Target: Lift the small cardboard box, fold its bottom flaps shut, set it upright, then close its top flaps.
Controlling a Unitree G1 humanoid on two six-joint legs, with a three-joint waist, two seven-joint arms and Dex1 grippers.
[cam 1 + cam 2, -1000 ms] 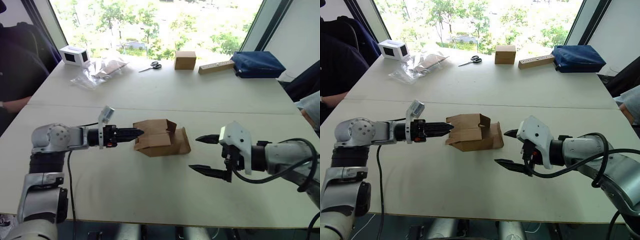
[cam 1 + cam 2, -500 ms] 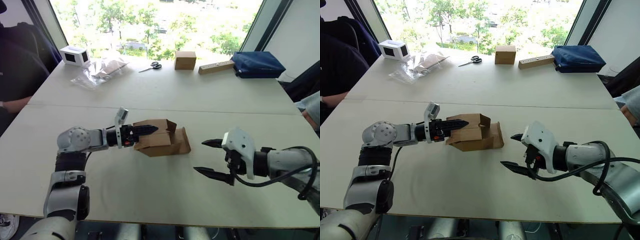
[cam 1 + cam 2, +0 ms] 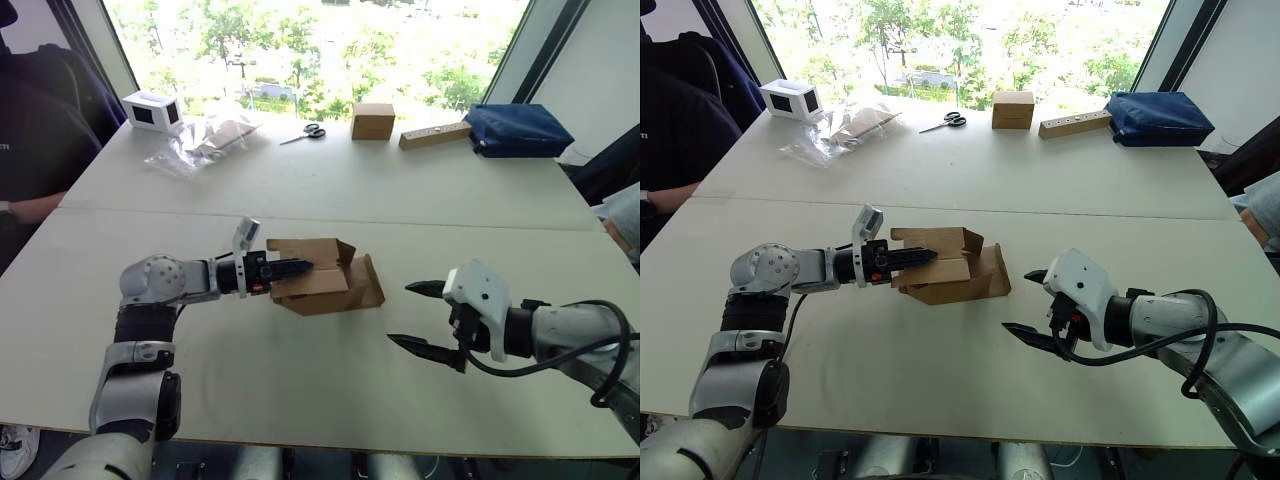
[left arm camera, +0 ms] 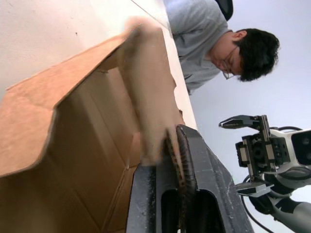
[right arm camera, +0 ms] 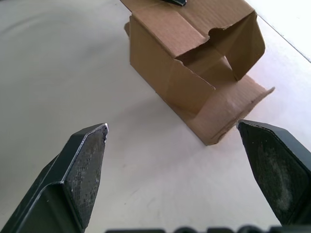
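The small cardboard box (image 3: 322, 280) lies on its side at the table's middle, brown and unprinted. Its open flaps (image 3: 366, 284) at the right end spread toward my right gripper. I cannot tell which are the bottom flaps and which the top flaps. My left gripper (image 3: 303, 266) reaches in from the left and is shut on a cardboard panel (image 4: 148, 97) at the box's left end. The left wrist view has its fingers (image 4: 187, 155) clamped on that panel. My right gripper (image 3: 402, 314) hovers open just right of the box, apart from it, and the box (image 5: 189, 58) lies ahead of it.
Along the far edge stand a white box with a dark window (image 3: 150, 110), a plastic bag (image 3: 200, 140), scissors (image 3: 312, 130), a smoother brown cube (image 3: 371, 120), a wooden block (image 3: 434, 135) and a blue pouch (image 3: 515, 128). People sit at the left (image 3: 30, 130) and right (image 4: 218, 43).
My left gripper moved right to the box's left end and closed on a cardboard panel. My right gripper drifted slightly right and down, staying open.
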